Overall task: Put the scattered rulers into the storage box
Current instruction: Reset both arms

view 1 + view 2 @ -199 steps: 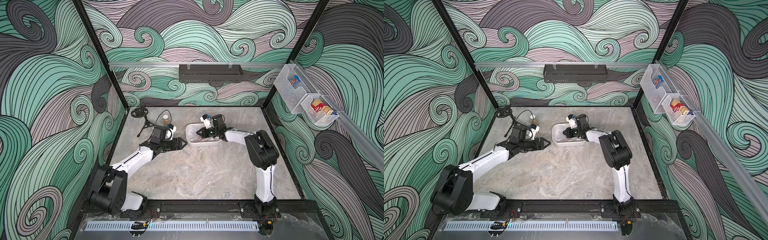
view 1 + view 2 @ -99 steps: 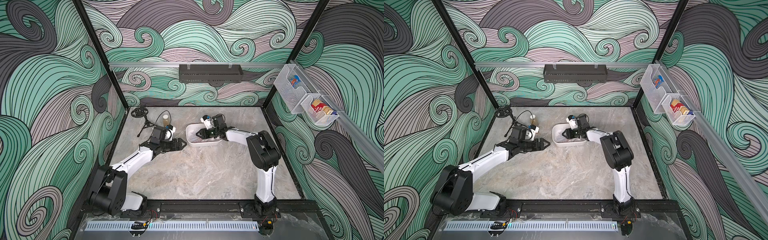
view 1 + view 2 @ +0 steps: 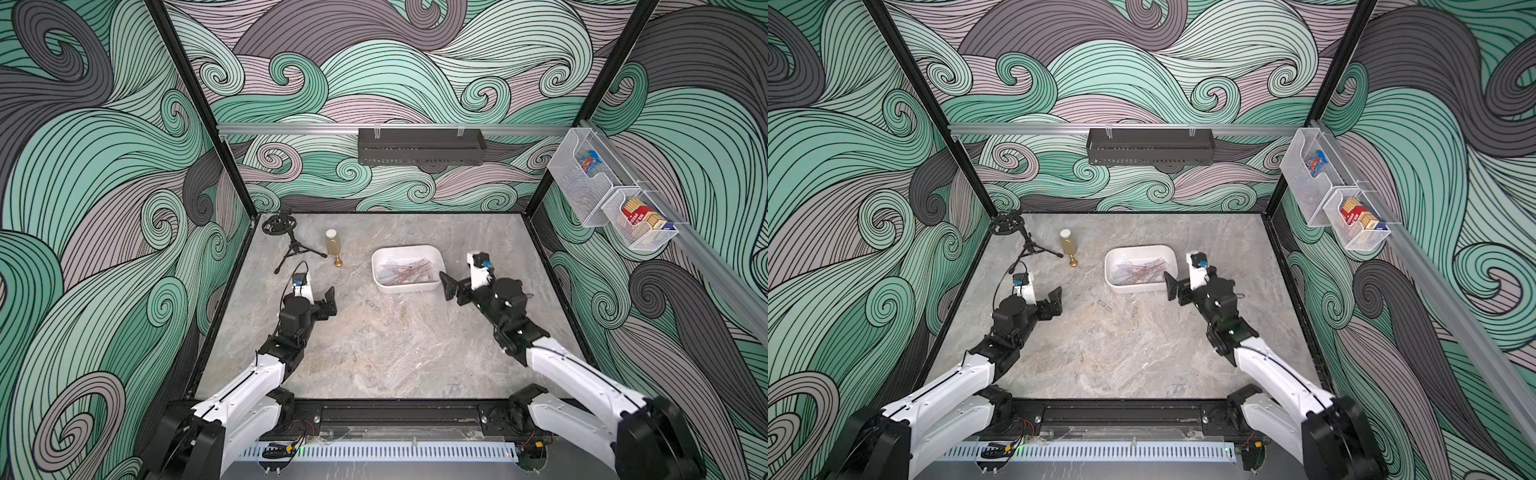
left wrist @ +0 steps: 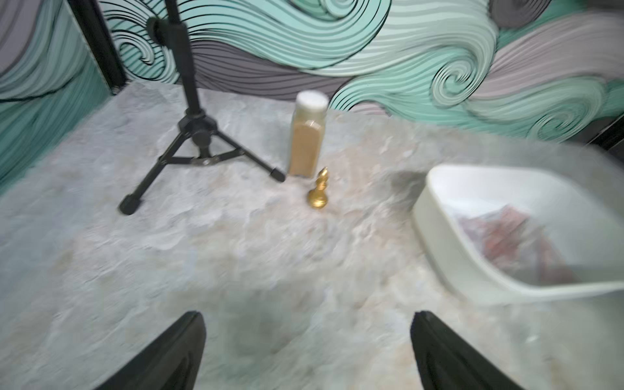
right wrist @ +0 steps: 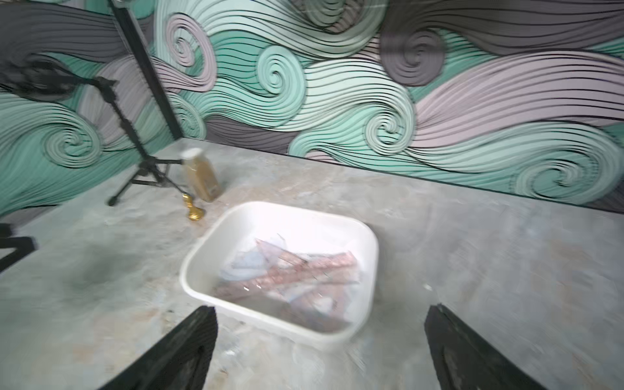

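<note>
The white storage box (image 3: pixel 405 248) (image 3: pixel 1140 248) stands on the marble table, right of middle toward the back. Several pinkish and clear rulers (image 3: pixel 409 270) (image 3: pixel 1142 270) lie piled inside it. In the right wrist view the rulers (image 5: pixel 297 270) cross the tub (image 5: pixel 202 256) floor. My right gripper (image 3: pixel 451 289) (image 3: pixel 1175 291) (image 5: pixel 322 310) hangs open and empty just off the box's front right corner. My left gripper (image 3: pixel 330 303) (image 3: pixel 1054 303) (image 4: pixel 309 317) is open and empty over bare table, well left of the box (image 4: pixel 439 236).
A black mini tripod (image 3: pixel 291 241), a bottle of tan powder (image 3: pixel 331 243) and a small gold chess piece (image 3: pixel 339 262) stand at the back left. A black perforated tray (image 3: pixel 419 145) hangs on the back wall. Wire-mesh baskets (image 3: pixel 602 195) hang on the right wall.
Both arms have drawn back from the box toward the front. The right gripper, earlier over the box, has opened wide; the left jaws have spread wider.
</note>
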`<control>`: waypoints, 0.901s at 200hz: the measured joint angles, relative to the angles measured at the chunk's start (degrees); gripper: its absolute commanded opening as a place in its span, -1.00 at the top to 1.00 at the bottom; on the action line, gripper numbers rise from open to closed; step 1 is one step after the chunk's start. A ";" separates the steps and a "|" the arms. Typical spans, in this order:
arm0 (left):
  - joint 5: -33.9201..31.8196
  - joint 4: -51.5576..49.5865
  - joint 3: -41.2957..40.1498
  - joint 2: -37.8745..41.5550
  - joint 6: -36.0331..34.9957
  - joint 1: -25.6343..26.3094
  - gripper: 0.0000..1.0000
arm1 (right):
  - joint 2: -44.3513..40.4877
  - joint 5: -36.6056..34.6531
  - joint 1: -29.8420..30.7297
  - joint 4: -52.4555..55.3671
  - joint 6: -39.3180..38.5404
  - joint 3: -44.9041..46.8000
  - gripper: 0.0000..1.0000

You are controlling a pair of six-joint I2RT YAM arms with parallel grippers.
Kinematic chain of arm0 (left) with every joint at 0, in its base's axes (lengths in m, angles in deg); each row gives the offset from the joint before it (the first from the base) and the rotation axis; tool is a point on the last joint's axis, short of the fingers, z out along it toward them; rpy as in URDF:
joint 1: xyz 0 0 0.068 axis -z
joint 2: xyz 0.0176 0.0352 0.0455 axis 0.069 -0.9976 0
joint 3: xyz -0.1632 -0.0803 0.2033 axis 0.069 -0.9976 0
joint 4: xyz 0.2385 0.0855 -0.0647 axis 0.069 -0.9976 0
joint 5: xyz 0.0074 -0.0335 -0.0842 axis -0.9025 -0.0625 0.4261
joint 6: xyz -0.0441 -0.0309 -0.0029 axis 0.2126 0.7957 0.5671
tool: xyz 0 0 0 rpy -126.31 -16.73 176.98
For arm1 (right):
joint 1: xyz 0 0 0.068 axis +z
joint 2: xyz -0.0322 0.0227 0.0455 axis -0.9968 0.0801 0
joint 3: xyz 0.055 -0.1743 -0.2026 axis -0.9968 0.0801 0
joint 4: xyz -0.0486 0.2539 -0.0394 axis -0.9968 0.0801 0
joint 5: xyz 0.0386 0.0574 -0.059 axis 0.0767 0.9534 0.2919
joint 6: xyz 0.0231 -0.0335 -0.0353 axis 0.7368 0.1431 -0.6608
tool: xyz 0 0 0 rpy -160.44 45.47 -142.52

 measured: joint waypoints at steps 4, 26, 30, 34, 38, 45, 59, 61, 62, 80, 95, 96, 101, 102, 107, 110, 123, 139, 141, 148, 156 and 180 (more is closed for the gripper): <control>-0.68 1.86 -1.57 -0.96 -1.90 -0.15 -0.97 | -1.44 -2.71 -0.59 -2.21 -0.74 3.13 -1.00; -1.20 7.65 -2.49 -10.19 -9.03 -2.67 -0.97 | -4.07 -10.75 -5.77 -15.52 -2.80 16.61 -1.00; -1.18 8.68 -1.88 -11.69 -10.01 -3.02 -0.97 | -2.84 -12.09 -7.10 -19.10 -2.91 18.27 -1.00; -1.09 10.03 -1.27 -13.20 -11.13 -3.37 -0.97 | -0.59 -13.44 -8.44 -21.40 -3.04 18.62 -1.00; -1.01 11.23 -0.76 -14.23 -11.89 -3.61 -0.97 | 1.79 -14.60 -9.57 -24.98 -3.06 18.64 -1.00; -0.68 13.79 0.07 -15.82 -12.85 -4.07 -0.97 | 7.13 -17.05 -11.17 -31.17 -3.45 18.49 -1.00; 1.16 19.26 0.92 -17.59 -13.86 -5.53 -0.95 | 13.81 -18.82 -12.83 -38.82 -4.17 18.60 -1.00; 1.62 19.98 1.05 -17.79 -13.86 -5.88 -0.94 | 14.73 -18.93 -13.11 -39.93 -4.26 18.60 -1.00; 1.86 20.52 1.11 -17.94 -13.88 -6.08 -0.93 | 15.02 -18.97 -13.18 -40.28 -4.26 18.60 -1.00; 4.44 25.29 2.64 -20.55 -13.46 -9.55 -0.88 | 23.74 -19.02 -16.22 -49.09 -3.87 17.81 -1.00; 6.43 27.43 4.52 -22.99 -12.07 -12.41 -0.89 | 31.17 -16.72 -19.15 -55.12 -3.23 16.79 -1.00; 6.45 27.58 4.70 -23.23 -11.96 -12.63 -0.89 | 31.74 -16.46 -19.37 -55.43 -3.23 16.70 -1.00; 7.15 28.59 5.18 -24.09 -11.08 -13.46 -0.91 | 33.09 -15.67 -19.82 -56.04 -3.15 16.33 -1.00; 7.28 28.89 5.25 -24.33 -10.99 -13.66 -0.91 | 33.44 -15.41 -19.93 -56.24 -3.13 16.22 -1.00; 8.22 30.45 5.42 -25.24 -10.43 -14.27 -0.90 | 34.51 -14.80 -20.15 -56.78 -3.13 15.69 -1.00; 8.63 31.39 5.42 -25.79 -10.08 -14.56 -0.90 | 35.06 -14.38 -20.28 -57.05 -3.10 15.30 -1.00; 10.45 36.09 5.16 -29.42 -9.42 -15.47 -0.97 | 35.67 -11.82 -21.27 -54.05 -2.38 11.78 -1.00; 11.41 37.99 5.01 -33.42 -8.52 -15.61 -0.97 | 35.69 -9.27 -23.04 -53.37 -1.36 8.31 -1.00; 11.45 37.99 5.01 -33.70 -8.48 -15.67 -0.97 | 35.65 -9.03 -23.19 -53.31 -1.33 8.07 -1.00; 11.65 37.99 5.01 -34.16 -8.13 -15.74 -0.97 | 35.50 -8.39 -23.58 -52.85 -0.87 7.54 -1.00; 11.82 38.47 5.01 -34.40 -7.89 -15.76 -0.97 | 35.39 -7.87 -23.87 -52.48 -0.50 7.32 -1.00; 12.17 42.58 4.76 -34.95 -7.39 -15.80 -0.97 | 35.32 -6.64 -23.56 -52.72 -0.57 8.41 -1.00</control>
